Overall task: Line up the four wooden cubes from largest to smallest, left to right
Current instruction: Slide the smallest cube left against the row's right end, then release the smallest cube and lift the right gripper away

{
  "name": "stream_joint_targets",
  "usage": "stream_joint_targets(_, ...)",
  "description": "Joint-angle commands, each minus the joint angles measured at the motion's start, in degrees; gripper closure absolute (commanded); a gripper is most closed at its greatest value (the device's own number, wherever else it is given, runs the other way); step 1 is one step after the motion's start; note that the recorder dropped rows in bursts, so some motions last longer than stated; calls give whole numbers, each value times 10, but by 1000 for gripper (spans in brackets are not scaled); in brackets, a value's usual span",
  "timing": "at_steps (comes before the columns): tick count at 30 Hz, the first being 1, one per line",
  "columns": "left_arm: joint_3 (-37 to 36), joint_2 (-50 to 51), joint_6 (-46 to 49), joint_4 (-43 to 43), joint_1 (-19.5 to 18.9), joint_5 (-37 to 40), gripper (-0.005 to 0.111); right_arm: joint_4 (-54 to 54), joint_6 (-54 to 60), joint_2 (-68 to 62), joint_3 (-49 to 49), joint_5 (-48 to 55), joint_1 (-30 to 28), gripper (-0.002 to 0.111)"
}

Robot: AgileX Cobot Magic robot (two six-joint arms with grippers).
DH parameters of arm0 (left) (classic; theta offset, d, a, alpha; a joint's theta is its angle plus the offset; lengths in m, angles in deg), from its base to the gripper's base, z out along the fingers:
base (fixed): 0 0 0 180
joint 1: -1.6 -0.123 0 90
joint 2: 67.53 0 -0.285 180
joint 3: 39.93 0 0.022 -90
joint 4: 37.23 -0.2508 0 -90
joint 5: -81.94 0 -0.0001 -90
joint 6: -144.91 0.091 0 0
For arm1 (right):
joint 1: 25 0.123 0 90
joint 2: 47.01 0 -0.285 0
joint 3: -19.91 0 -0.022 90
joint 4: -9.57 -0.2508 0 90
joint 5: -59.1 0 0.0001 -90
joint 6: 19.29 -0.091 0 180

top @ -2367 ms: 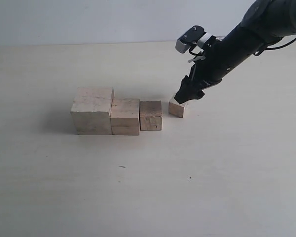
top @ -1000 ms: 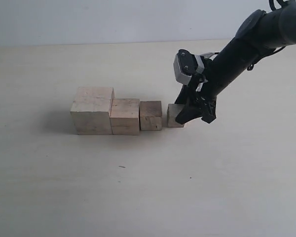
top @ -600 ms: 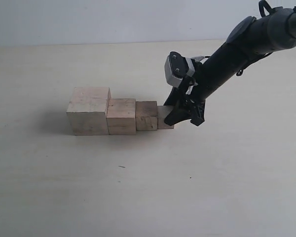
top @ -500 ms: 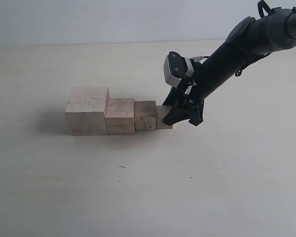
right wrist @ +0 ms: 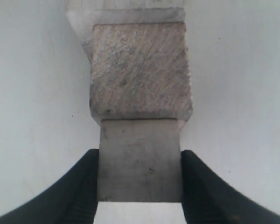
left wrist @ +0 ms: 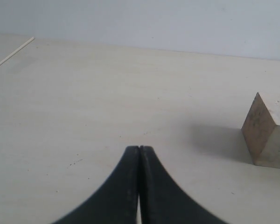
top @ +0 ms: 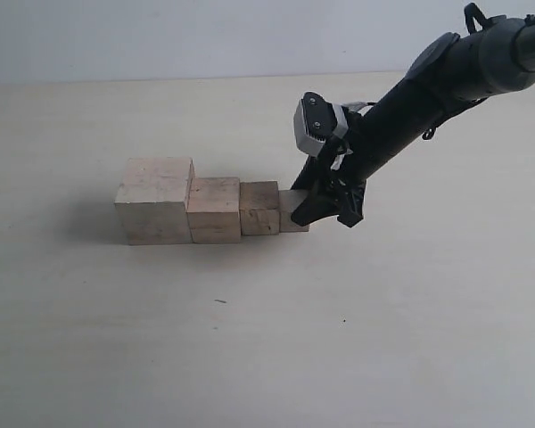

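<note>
The four wooden cubes stand in a touching row on the table, sizes falling from left to right: largest (top: 154, 201), second (top: 216, 209), third (top: 259, 208), smallest (top: 292, 212). My right gripper (top: 321, 210) is shut on the smallest cube (right wrist: 140, 158), one black finger pressed to each side. That cube butts against the third cube (right wrist: 141, 74) ahead of it. My left gripper (left wrist: 139, 148) is shut on nothing, well above bare table, and does not show in the exterior view. One cube (left wrist: 266, 135) sits off to the side in the left wrist view.
The pale table (top: 250, 339) runs back to a light wall (top: 160, 36). The right arm (top: 428, 85) slants down from the upper right, with its grey wrist camera (top: 310, 125) above the gripper.
The right gripper has carried the smallest cube leftward against the third cube. The whole row has slid a little to the left with it.
</note>
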Motion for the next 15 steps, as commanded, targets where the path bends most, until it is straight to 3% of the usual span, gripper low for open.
stream_joint_targets(1, 0, -3, 1, -1, 4, -7, 107, 7, -2, -11, -3, 1, 5, 70)
stream_joint_targets(7, 0, -3, 1, -1, 4, -7, 107, -7, -15, -2, -3, 1, 5, 37)
stream_joint_targets(15, 0, -3, 1, -1, 4, -7, 107, 3, -55, 30, -3, -9, 5, 33)
